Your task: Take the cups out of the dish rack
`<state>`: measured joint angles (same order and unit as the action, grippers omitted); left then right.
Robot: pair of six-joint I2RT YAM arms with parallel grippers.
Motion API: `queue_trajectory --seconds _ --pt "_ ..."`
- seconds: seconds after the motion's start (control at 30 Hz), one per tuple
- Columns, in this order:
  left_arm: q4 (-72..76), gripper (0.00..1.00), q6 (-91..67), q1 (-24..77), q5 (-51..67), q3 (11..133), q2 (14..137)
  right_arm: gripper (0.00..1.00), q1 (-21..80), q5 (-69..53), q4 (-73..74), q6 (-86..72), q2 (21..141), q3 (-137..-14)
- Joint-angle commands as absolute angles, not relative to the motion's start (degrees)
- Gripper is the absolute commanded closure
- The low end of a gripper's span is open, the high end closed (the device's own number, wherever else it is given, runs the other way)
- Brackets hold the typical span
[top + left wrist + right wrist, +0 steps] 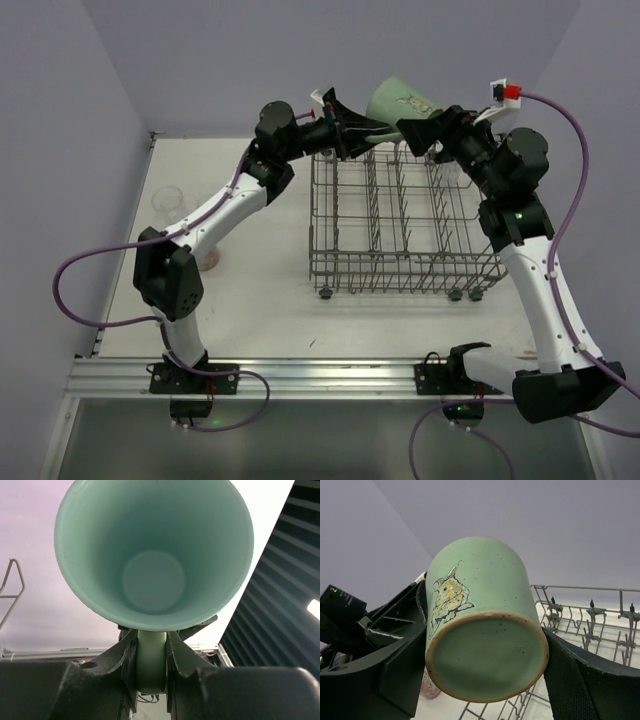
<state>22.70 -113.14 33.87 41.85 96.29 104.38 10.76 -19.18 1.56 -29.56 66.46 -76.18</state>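
Note:
The pale mint-green mug (400, 98) with a small animal drawing hangs tilted in the air above the far edge of the grey wire dish rack (400, 225). My left gripper (365, 128) is shut on the mug's handle (151, 665), and the mug's open mouth (152, 555) faces its camera. My right gripper (418, 128) is opening to let go of the mug's body (485, 650), a finger still on each side, with the base towards its camera. A pink cup (211, 261) stands on the table, partly hidden by the left arm. It also shows in the right wrist view (429, 686). A clear glass tumbler (169, 203) stands at the far left.
The rack (585, 617) holds only upright tines where I can see into it and stands on small wheels at mid-table. Purple walls close in the back and both sides. An aluminium rail (320, 375) carries the arm bases at the near edge.

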Motion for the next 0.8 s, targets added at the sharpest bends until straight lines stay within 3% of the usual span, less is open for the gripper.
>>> queue_trajectory --seconds 0.0,0.03,0.1,0.4,0.77 --pt "28.6 1.0 -135.1 37.6 47.2 99.7 97.8 0.2 12.7 -19.4 10.4 -24.0 68.5 -78.0" --pt "28.4 1.0 -134.7 37.5 47.3 98.9 97.5 0.1 12.7 -18.6 11.1 -23.9 68.4 -78.7" --pt "28.1 1.0 -134.0 37.5 47.7 96.9 96.8 0.01 12.7 -16.8 12.6 -23.6 67.8 -79.0" --pt "24.8 1.0 -129.3 36.7 49.7 99.8 98.3 0.01 12.0 -15.6 16.1 -23.5 66.0 -79.5" --pt "19.8 1.0 -123.7 31.3 52.3 100.2 98.3 0.01 10.0 -24.0 16.4 -25.7 61.9 -79.8"
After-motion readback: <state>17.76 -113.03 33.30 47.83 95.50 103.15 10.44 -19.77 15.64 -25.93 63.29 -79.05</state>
